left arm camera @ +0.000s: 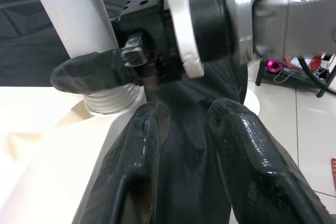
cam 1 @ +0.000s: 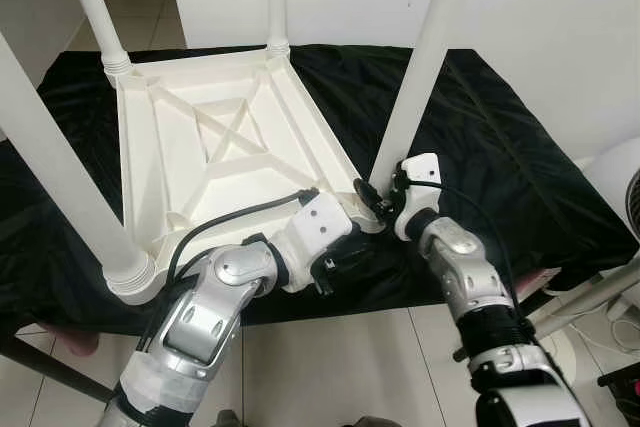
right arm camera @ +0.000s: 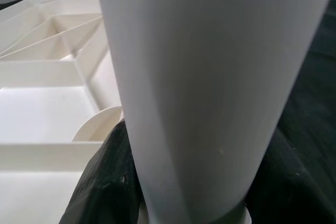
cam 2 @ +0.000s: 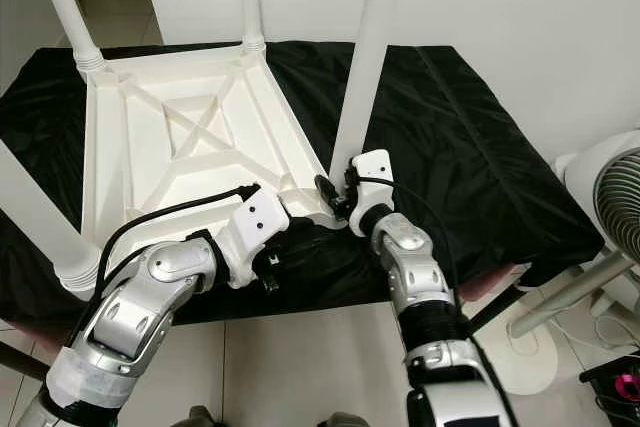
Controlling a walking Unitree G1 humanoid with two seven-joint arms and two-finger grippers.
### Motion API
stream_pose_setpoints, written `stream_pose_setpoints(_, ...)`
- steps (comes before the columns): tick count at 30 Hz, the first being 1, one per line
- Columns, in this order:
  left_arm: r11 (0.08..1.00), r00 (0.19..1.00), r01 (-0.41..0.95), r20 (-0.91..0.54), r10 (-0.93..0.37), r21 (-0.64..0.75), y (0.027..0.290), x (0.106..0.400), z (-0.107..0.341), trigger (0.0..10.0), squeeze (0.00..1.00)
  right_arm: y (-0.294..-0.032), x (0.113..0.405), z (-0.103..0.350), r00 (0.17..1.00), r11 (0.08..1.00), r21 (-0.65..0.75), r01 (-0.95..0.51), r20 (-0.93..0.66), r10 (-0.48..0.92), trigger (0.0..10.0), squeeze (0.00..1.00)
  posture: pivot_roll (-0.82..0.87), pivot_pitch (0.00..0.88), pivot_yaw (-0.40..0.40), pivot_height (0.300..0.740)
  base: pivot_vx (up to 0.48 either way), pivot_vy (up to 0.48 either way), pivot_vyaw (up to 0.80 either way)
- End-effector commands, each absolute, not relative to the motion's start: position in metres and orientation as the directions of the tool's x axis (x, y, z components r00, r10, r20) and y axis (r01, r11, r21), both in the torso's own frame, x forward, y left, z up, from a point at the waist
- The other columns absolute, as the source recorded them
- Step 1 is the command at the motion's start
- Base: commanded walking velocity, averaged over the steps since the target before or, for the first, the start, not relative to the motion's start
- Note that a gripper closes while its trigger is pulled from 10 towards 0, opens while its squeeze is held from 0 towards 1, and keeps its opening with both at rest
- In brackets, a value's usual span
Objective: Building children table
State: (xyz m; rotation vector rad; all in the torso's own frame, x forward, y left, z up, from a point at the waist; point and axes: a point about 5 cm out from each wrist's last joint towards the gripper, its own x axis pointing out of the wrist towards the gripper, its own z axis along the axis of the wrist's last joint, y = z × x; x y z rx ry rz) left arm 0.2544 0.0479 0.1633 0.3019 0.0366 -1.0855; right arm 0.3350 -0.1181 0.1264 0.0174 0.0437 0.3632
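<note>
The upturned tabletop [cam 1: 200, 147] lay on the black cloth [cam 1: 500, 147] with all four legs standing; the last leg [cam 1: 425, 57] was clamped by the right gripper [cam 1: 385, 197], probably for tightening, while the left gripper [cam 1: 345, 252], fingers slightly apart, was held empty beside that corner

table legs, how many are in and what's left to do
Done, by the look of it: the white tabletop lies upside down on the black cloth, with three legs standing in their corners. In hand: the right gripper is shut on the fourth leg at its base in the near corner, the left gripper close beside it. Left: seating that leg, then turning the table upright.
</note>
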Motion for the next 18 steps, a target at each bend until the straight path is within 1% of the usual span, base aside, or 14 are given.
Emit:
stream_pose_setpoints(1,0.469,0.512,0.851,-0.178,-0.840,0.236,0.048,0.255,0.161,10.0,0.00,-0.116,0.331,0.114,0.944,0.949,0.061,-0.309,-0.102,0.314,10.0,0.00,-0.08,0.019,-0.007,0.740,0.000,0.000,0.00)
stream_pose_setpoints(4,0.468,0.512,0.851,-0.178,-0.840,0.238,0.046,0.255,0.160,10.0,0.00,-0.107,0.328,0.115,0.979,0.983,0.057,-0.173,-0.095,0.178,10.0,0.00,-0.07,0.010,-0.020,0.740,0.000,0.000,0.00)
stream_pose_setpoints(5,0.468,0.512,0.851,-0.178,-0.840,0.238,0.046,0.255,0.160,10.0,0.00,-0.107,0.328,0.115,0.979,0.983,0.057,-0.173,-0.095,0.178,10.0,0.00,-0.07,0.010,-0.020,0.740,0.000,0.000,0.00)
stream_pose_setpoints(7,0.470,0.515,0.849,-0.177,-0.839,0.243,0.046,0.255,0.160,10.0,0.00,-0.100,0.324,0.117,0.988,0.991,0.071,-0.116,-0.095,0.122,10.0,0.00,-0.06,0.004,-0.026,0.740,0.000,0.000,0.00)
stream_pose_setpoints(10,0.471,0.517,0.847,-0.177,-0.838,0.245,0.046,0.255,0.160,10.0,0.00,-0.096,0.322,0.119,0.989,0.992,0.081,-0.101,-0.096,0.109,10.0,0.00,-0.06,0.004,-0.026,0.740,0.000,0.000,0.00)
stream_pose_setpoints(13,0.479,0.523,0.844,-0.171,-0.835,0.243,0.046,0.255,0.161,10.0,0.00,-0.086,0.319,0.126,0.991,0.989,0.101,-0.109,-0.073,0.116,10.0,0.00,-0.06,0.000,-0.024,0.740,0.000,0.000,0.00)
stream_pose_setpoints(15,0.479,0.523,0.844,-0.171,-0.835,0.243,0.046,0.255,0.161,10.0,0.00,-0.086,0.319,0.126,0.991,0.989,0.101,-0.109,-0.073,0.116,10.0,0.00,-0.06,0.000,-0.024,0.740,0.000,0.000,0.00)
stream_pose_setpoints(16,0.477,0.521,0.845,-0.170,-0.836,0.242,0.045,0.255,0.161,10.0,0.00,-0.086,0.319,0.130,0.991,0.988,0.109,-0.113,-0.059,0.120,10.0,1.00,-0.06,0.000,-0.025,0.740,0.000,0.000,0.00)
stream_pose_setpoints(18,0.477,0.521,0.845,-0.168,-0.837,0.242,0.045,0.255,0.161,10.0,0.00,-0.090,0.321,0.132,0.991,0.987,0.112,-0.119,-0.054,0.126,10.0,1.00,-0.06,0.000,-0.026,0.740,0.000,0.000,0.00)
